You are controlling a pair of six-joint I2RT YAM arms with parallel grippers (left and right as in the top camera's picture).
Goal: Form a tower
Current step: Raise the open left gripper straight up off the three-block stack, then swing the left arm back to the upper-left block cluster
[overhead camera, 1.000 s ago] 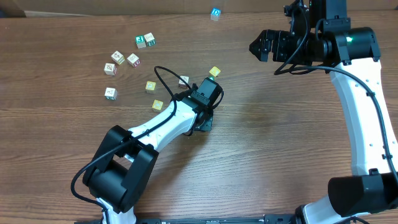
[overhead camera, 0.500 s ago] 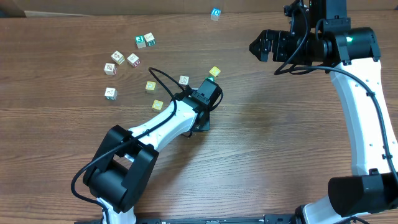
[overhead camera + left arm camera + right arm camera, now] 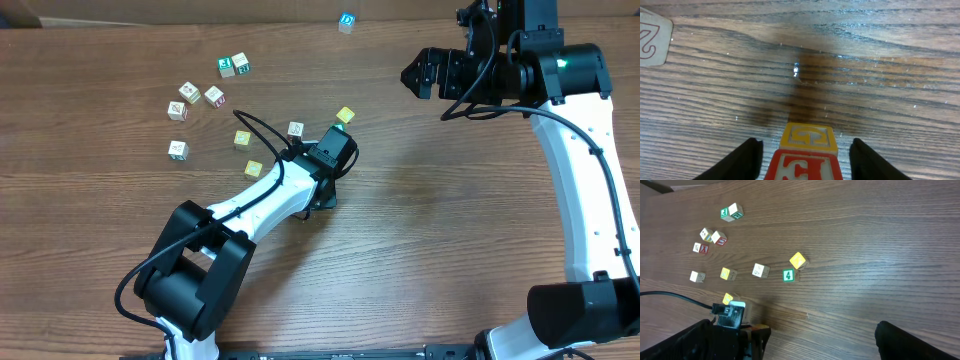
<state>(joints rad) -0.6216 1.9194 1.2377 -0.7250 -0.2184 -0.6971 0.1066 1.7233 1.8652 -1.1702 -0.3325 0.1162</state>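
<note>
The tower shows in the left wrist view as a red-framed lettered cube (image 3: 805, 167) with a yellow-framed cube (image 3: 807, 137) directly beyond it. I cannot tell how they are stacked. My left gripper (image 3: 806, 145) is open and straddles the red cube, with a gap at each finger. From overhead the left gripper (image 3: 322, 193) hides the tower at the table's middle. My right gripper (image 3: 412, 72) hangs open and empty at the back right, far from the cubes. Its wide-apart fingers frame the right wrist view (image 3: 792, 325).
Loose cubes lie behind and left of the left gripper: a yellow cube (image 3: 345, 115), a white one (image 3: 295, 129), two more yellow ones (image 3: 242, 138) (image 3: 253, 168), several white ones (image 3: 177, 149), and a green-and-white pair (image 3: 233, 66). A blue cube (image 3: 346, 21) sits near the back edge.
The left jaws have spread apart off the red cube, and the left gripper has shifted slightly left. The right arm has not moved.
</note>
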